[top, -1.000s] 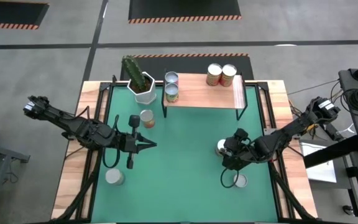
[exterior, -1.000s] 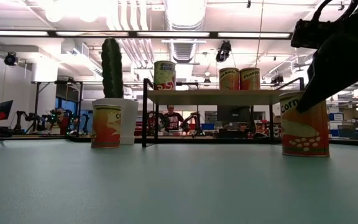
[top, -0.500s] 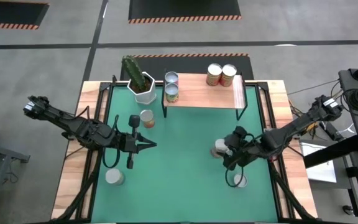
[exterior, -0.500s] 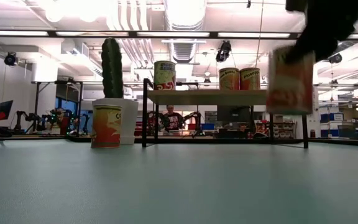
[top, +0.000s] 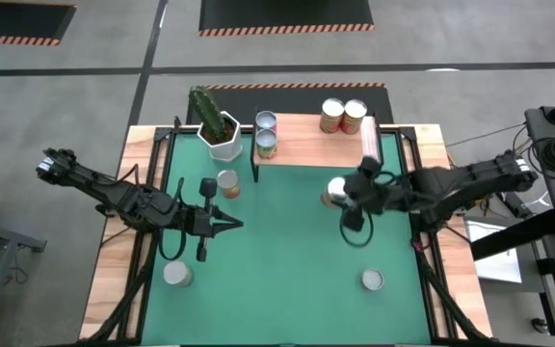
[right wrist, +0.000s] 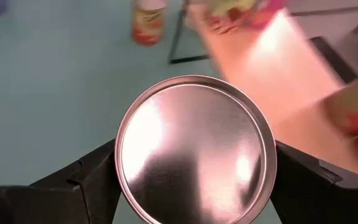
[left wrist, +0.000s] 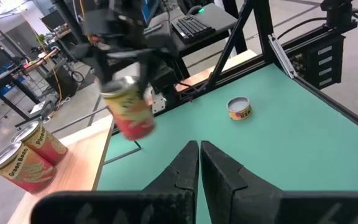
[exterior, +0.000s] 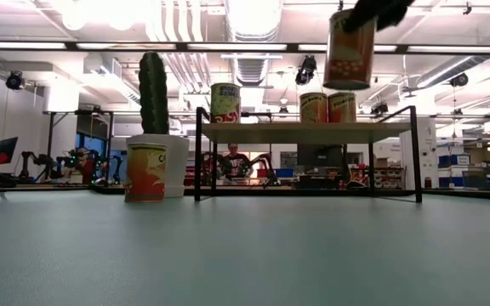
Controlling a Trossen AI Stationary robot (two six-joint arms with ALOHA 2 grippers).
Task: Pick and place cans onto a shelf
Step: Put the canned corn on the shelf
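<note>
- Eight cans counted in high view: four on shelf [top: 311,145], one in the air, three... correction, two loose on green mat [top: 277,270], plus one by cactus pot [top: 222,138]
- Shelf load: pair of cans at 9 o'clock end [top: 266,132], pair toward 3 o'clock end [top: 343,116]
- Right gripper [top: 350,196] clamped wide across held can [top: 334,192], fingers against both sides in right wrist view [right wrist: 194,149]
- Change over last second: held can taken off mat at 4 o'clock of table centre, raised, carried toward 1 o'clock; now just off front edge of shelf
- Low view: held can [exterior: 350,49] clear above shelf board [exterior: 309,132] and above tops of the two cans behind
- Meaning, judged: lift done, transfer under way; bare board in front of the right-hand pair looks the likely drop spot; height enough to clear rim
- Left gripper [top: 227,225] fully closed on nothing, parked at 9 o'clock of centre, same place throughout
- Remaining on mat: can at 5 o'clock [top: 372,280], can at 7 o'clock [top: 176,275], orange can [top: 226,183] beside pot
</note>
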